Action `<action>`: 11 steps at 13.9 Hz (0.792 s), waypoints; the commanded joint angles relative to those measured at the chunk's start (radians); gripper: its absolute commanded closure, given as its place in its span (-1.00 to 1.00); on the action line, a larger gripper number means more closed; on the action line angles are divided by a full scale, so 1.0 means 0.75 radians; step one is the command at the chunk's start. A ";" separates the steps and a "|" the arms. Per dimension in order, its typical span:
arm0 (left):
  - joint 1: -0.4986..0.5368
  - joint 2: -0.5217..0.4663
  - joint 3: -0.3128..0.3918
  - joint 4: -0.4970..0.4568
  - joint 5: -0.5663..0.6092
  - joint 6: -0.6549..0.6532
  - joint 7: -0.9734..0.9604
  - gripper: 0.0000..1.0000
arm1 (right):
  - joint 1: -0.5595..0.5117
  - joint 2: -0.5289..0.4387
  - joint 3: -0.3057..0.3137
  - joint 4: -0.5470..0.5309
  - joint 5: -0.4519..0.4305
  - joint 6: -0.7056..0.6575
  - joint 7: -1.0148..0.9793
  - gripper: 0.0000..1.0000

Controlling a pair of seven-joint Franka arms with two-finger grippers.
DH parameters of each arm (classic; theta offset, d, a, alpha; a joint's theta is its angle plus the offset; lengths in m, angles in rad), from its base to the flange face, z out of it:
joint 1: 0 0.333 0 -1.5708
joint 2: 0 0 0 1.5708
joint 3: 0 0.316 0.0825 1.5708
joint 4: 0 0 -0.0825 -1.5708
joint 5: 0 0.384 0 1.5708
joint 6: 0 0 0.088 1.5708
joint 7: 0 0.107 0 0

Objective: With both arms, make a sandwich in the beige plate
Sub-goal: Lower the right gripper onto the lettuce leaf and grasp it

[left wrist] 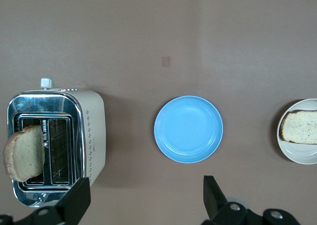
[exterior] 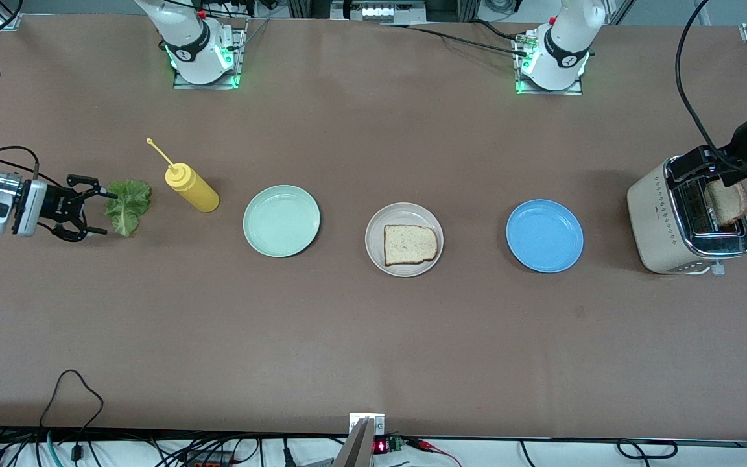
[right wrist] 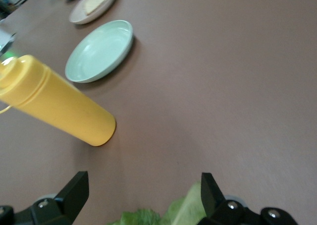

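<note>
The beige plate (exterior: 406,214) sits mid-table with one bread slice (exterior: 410,244) on it. A second slice (exterior: 725,202) sticks up from a slot of the toaster (exterior: 662,220) at the left arm's end. Over that toaster hangs my left gripper (left wrist: 144,197), open and holding nothing; the toaster (left wrist: 91,131) and its slice (left wrist: 24,153) lie just off one finger. At the right arm's end a green lettuce leaf (exterior: 128,206) lies on the table. My right gripper (exterior: 104,212) is open, low at the leaf's end, with the lettuce (right wrist: 188,212) below and beyond its fingertips.
A yellow squeeze bottle (exterior: 192,187) stands beside the lettuce, toward the middle of the table. A mint-green plate (exterior: 281,220) lies between the bottle and the beige plate. A blue plate (exterior: 545,235) lies between the beige plate and the toaster.
</note>
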 commanded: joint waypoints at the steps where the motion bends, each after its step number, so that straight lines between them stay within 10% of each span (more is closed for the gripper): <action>1: 0.005 -0.009 -0.006 -0.006 -0.011 -0.015 0.008 -1.00 | 0.004 -0.027 0.013 0.000 -0.143 0.030 0.439 -1.00; 11: -0.003 -0.017 -0.026 0.000 -0.012 -0.090 0.008 -1.00 | 0.064 -0.019 0.177 0.049 -0.590 0.392 1.419 -1.00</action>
